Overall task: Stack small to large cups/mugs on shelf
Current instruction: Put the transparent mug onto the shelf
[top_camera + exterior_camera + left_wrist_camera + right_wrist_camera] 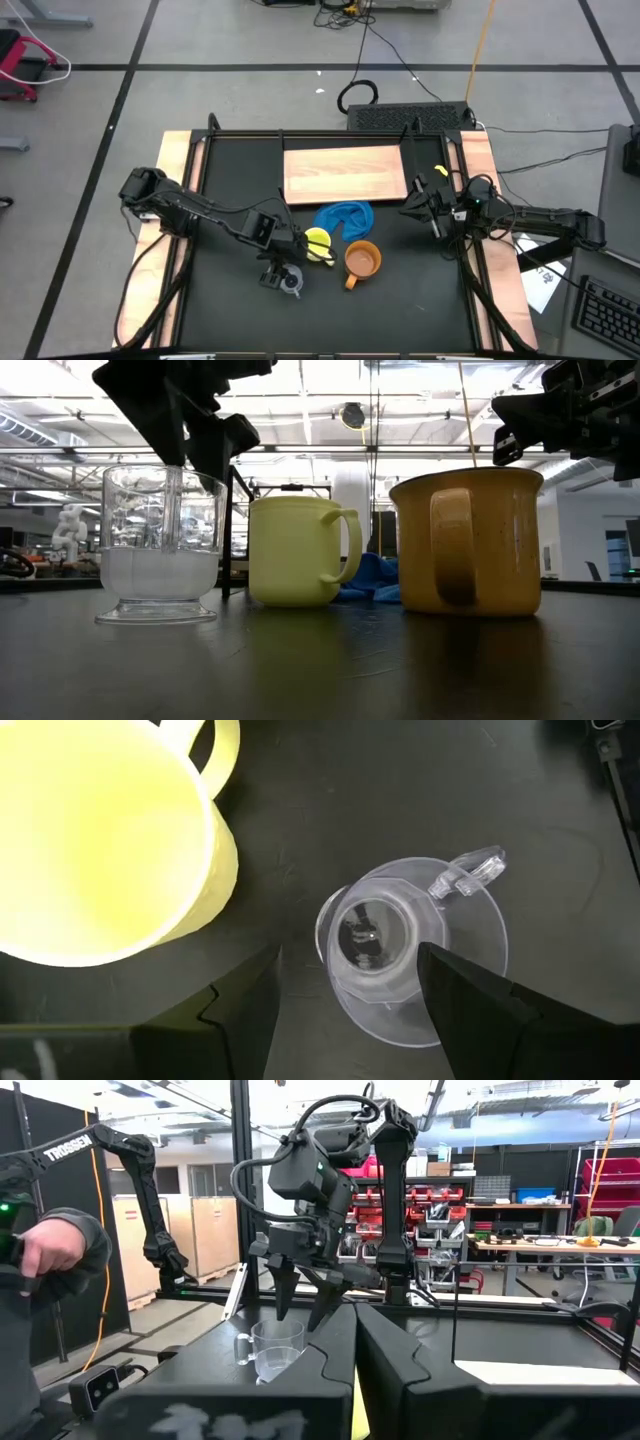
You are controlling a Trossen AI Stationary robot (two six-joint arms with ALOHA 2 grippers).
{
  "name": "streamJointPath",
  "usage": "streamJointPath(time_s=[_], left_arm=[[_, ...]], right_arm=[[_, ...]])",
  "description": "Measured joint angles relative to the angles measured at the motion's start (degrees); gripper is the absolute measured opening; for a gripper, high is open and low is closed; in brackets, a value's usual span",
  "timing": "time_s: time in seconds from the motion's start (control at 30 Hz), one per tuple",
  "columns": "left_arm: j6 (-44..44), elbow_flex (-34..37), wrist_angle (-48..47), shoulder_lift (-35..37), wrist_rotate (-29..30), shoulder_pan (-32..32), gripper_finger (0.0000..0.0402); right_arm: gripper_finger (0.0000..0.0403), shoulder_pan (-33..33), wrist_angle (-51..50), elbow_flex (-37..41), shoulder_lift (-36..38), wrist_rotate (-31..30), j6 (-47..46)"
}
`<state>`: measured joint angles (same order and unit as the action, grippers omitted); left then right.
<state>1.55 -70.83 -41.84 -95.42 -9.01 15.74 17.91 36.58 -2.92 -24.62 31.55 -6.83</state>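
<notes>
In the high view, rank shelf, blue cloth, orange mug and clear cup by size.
1. shelf
2. blue cloth
3. orange mug
4. clear cup, though the left gripper partly covers it.

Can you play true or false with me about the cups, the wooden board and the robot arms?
1. The left tool is open above the clear cup. True.
2. The yellow mug sits on the shelf. False: it stands on the black table.
3. The orange mug is empty. True.
4. The right tool holds the orange mug. False: it waits near the shelf's right end.
5. The blue cloth covers the clear cup. False: it lies beside the mugs.
</notes>
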Motion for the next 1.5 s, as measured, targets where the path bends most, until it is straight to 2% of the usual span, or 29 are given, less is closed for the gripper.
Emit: streamJointPath(time_s=[0.17,0.53,1.07,1.2,1.5], left_arm=[[0.6,0.0,0.0,0.0,0.0,0.0,0.0234],[-0.8,0.0,-0.3,-5.4,0.0,0.0,0.0234],[-1.9,0.0,-0.3,-5.4,0.5,-0.1,0.0231],[-1.9,0.0,-0.3,-5.4,0.5,-0.1,0.0197],[-1.0,0.0,-0.1,-5.4,0.5,-0.1,0.0068]], right_arm=[[0.0,0.0,0.0,0.0,0.0,0.0,0.0],[0.0,0.0,-0.2,0.0,0.0,0.0,0.0],[0.0,0.0,-0.2,0.0,0.0,0.0,0.0],[0.0,0.0,-0.2,0.0,0.0,0.0,0.0],[0.0,0.0,-0.2,0.0,0.0,0.0,0.0]])
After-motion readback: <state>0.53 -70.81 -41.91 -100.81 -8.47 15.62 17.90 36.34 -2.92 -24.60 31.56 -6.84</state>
